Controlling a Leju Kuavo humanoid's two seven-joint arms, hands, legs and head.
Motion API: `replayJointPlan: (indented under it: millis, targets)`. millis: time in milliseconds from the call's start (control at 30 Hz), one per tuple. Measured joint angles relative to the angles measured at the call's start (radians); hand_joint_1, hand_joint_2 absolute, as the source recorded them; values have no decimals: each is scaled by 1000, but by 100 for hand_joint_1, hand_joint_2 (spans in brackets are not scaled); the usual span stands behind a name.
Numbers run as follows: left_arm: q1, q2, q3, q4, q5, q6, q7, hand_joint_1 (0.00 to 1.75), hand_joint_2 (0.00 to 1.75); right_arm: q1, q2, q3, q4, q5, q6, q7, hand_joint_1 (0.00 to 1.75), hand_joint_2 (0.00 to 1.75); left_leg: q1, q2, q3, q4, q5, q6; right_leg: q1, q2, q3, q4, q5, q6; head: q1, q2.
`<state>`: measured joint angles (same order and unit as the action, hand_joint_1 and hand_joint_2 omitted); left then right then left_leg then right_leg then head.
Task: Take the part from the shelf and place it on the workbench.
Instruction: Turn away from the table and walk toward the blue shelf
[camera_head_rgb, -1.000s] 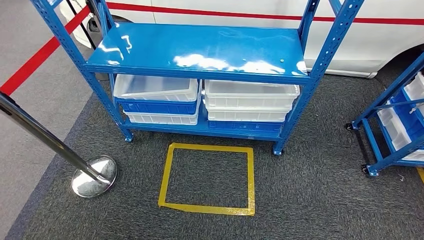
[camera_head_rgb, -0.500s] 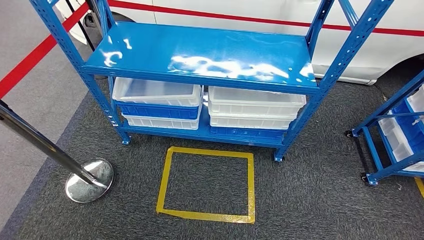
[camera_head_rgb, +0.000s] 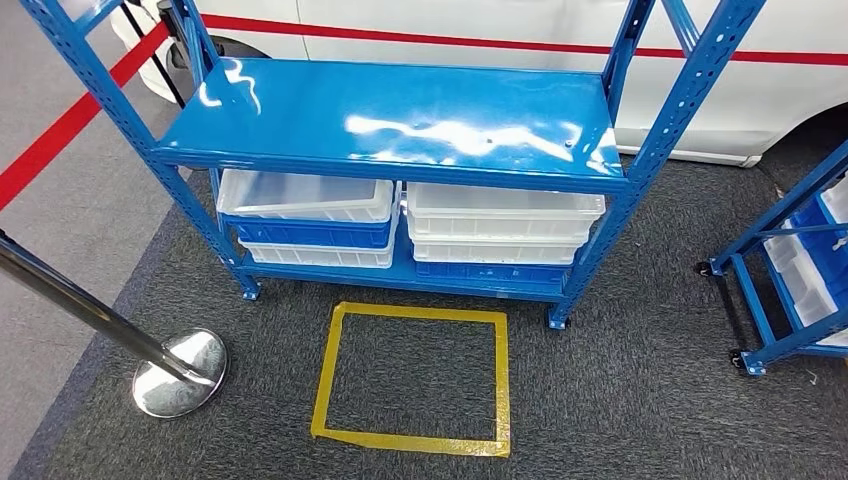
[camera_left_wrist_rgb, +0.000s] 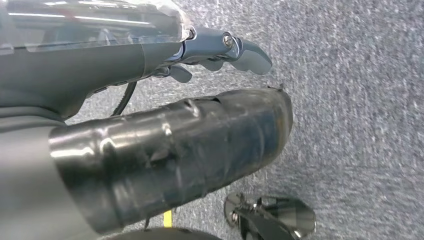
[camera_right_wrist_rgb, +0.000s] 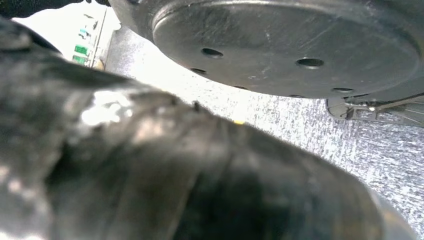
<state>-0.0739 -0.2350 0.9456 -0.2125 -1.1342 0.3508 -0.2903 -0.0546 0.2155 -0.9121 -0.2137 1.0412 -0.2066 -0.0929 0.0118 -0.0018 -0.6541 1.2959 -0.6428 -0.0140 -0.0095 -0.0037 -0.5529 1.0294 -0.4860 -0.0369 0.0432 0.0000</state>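
The left hand (camera_left_wrist_rgb: 150, 100) hangs over the carpeted floor (camera_left_wrist_rgb: 350, 100), with its thick thumb wrapped in glossy dark covering and its grey fingers (camera_left_wrist_rgb: 240, 50) lying fairly straight beside the thumb, apart from it, holding nothing. In the right wrist view the right hand (camera_right_wrist_rgb: 175, 170) is a dark, blurred, shiny mass very close to the lens, and how its fingers lie cannot be told.
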Motion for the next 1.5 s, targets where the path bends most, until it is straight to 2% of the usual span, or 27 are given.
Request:
replayJointPlan:
  millis: [33,67,133,200,333,400,467,500,533,567,633,700,767,867,933,1000,1033,1067,1100,1167,1200,1233,1333,1367,1433,1467,1500]
  targets:
    - [0,0,0,0,-2,7,3,0,175,0,0,0,0,1,-1,4,0,0,1,0,-10,6,16,-1,0,1,3,0,-2,0,0,0]
    - [1,0,0,0,-5,14,5,0,175,0,0,-1,0,1,-2,9,0,0,1,0,0,-29,51,-1,0,2,8,0,-6,2,0,0]
    - [0,0,0,0,-8,23,6,0,175,0,2,-3,0,1,-5,17,0,0,2,1,53,-163,133,3,1,3,19,1,-14,8,0,0]
    - [-1,-1,0,0,-11,28,7,0,175,-1,3,-4,0,1,-8,22,0,0,-1,0,91,-253,167,11,4,4,22,4,-22,19,1,0]
    - [-1,-2,-1,0,-20,25,-1,0,175,-4,4,-4,0,6,-21,34,0,175,-1,-2,100,-277,169,35,4,3,21,11,-34,40,1,0]
    - [-2,-2,-2,0,-26,19,-5,0,175,-4,4,-4,0,8,-18,35,0,175,2,0,102,-285,173,48,2,4,-12,84,-81,49,1,0]
    - [-2,-2,-6,0,-27,14,-7,0,175,-2,4,-4,0,7,-7,34,0,175,0,2,102,-285,173,54,1,4,-77,211,-141,55,2,0]
    - [-2,-1,-13,-1,-20,11,-6,0,175,2,3,0,0,2,-1,33,0,175,-1,2,102,-284,171,55,1,4,-104,260,-154,56,2,0]
    - [-1,1,-22,-3,-11,8,-3,0,175,7,2,7,0,-7,4,33,0,175,-2,2,103,-283,170,56,1,4,-117,278,-148,56,2,0]
    - [-1,3,-34,-7,3,4,0,0,175,13,0,15,0,-19,8,33,0,175,-2,1,104,-282,168,56,1,4,-112,259,-123,54,2,0]
    - [-2,7,-61,-18,38,-7,7,0,175,25,-5,37,0,-51,16,34,0,175,-3,-2,111,-281,163,53,3,4,-58,133,-47,44,2,0]
    - [-2,12,-88,-29,76,-18,16,0,175,35,-12,60,1,-85,21,35,0,175,-7,-3,116,-280,158,46,10,4,-11,27,-6,33,1,0]
    - [-1,18,-116,-37,115,-30,26,0,175,45,-19,85,1,-120,26,36,0,175,-8,-2,117,-282,156,36,15,4,-2,4,-4,27,1,0]
    - [5,31,-162,-48,180,-50,43,0,175,57,-30,130,0,-178,38,38,0,175,-8,-2,113,-265,139,21,7,4,5,-10,3,12,0,0]
    - [18,41,-194,-51,223,-63,54,0,175,60,-37,160,-4,-217,44,41,0,175,-5,-2,73,-175,85,12,3,0,11,-16,6,2,0,0]
    - [34,49,-225,-51,266,-77,66,0,175,60,-45,193,-13,-255,52,44,0,175,-1,-2,8,-43,30,5,4,-1,11,-16,6,-2,-1,0]
    - [44,53,-240,-51,286,-84,71,0,175,59,-48,208,-19,-273,57,46,0,175,1,-2,-12,-5,24,2,4,-1,11,-15,5,-2,-1,0]
    - [55,57,-256,-51,307,-90,77,0,175,59,-52,225,-27,-292,61,47,0,175,3,-1,-16,-3,38,-1,4,0,12,-14,3,-2,-1,0]
    - [66,61,-272,-51,327,-97,82,0,175,57,-55,242,-37,-310,65,49,0,175,4,-1,1,-45,71,-1,3,1,14,-12,1,0,-1,0]
    - [87,69,-303,-51,368,-109,93,0,175,55,-60,274,-56,-346,72,51,0,175,5,0,64,-184,140,2,4,3,17,-5,-7,7,-1,0]
    - [95,73,-319,-51,388,-116,98,0,175,54,-63,291,-65,-365,75,52,0,175,4,0,89,-238,159,6,6,3,17,-2,-10,13,-1,0]
    - [102,77,-335,-51,409,-122,103,0,175,54,-66,307,-73,-383,78,52,0,175,2,-1,101,-265,164,11,7,2,16,0,-12,18,0,0]
    - [120,87,-385,-51,470,-141,118,0,175,54,-78,357,-92,-439,89,54,0,44,0,-2,103,-277,166,28,5,2,17,1,-14,35,0,0]
    - [124,91,-402,-52,491,-147,123,0,131,57,-83,374,-96,-457,92,54,0,0,2,-1,105,-282,170,35,4,2,15,10,-22,40,0,0]
    - [127,99,-437,-56,532,-160,133,0,44,67,-92,407,-100,-496,99,56,0,0,5,2,106,-290,175,48,1,3,-19,85,-73,48,0,0]
    - [126,104,-453,-61,552,-165,138,0,0,75,-96,423,-100,-514,103,58,0,44,4,3,104,-290,175,51,1,4,-50,150,-108,51,0,0]
    - [125,108,-470,-68,573,-172,143,0,0,85,-100,439,-99,-533,107,60,0,87,3,3,103,-290,175,52,-1,4,-82,217,-138,54,0,0]
